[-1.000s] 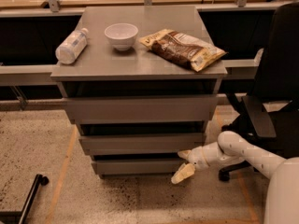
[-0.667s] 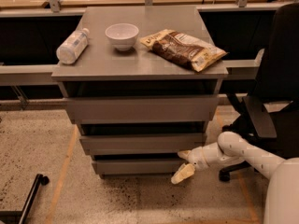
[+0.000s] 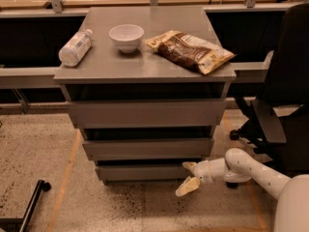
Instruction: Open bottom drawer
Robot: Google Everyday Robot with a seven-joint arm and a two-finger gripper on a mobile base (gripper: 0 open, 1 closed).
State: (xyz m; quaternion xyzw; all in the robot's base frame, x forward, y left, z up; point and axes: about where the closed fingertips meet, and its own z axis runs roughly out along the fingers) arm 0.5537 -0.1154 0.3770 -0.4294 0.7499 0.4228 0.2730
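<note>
1. My gripper [image 3: 188, 176] is low at the right front corner of the grey cabinet [image 3: 145, 69], just above the speckled floor [image 3: 43, 153].
2. My two fingers are spread apart and hold nothing: the upper fingertip [image 3: 187, 166] is at the right end of the bottom drawer [image 3: 142, 172], and the lower finger [image 3: 187, 187] angles down towards the floor.
3. Whether the upper fingertip touches the drawer front I cannot tell.
4. The bottom drawer is the lowest of three grey fronts, under the middle drawer [image 3: 147, 148] and the top drawer [image 3: 145, 112], with a dark gap above it.
5. My white arm [image 3: 251, 170] reaches in from the lower right.
6. On the cabinet top lie a plastic bottle [image 3: 75, 48] on its side at the left, a white bowl [image 3: 126, 36] in the middle and a snack bag [image 3: 190, 51] at the right.
7. A black office chair [image 3: 285, 100] stands to the right of the cabinet
</note>
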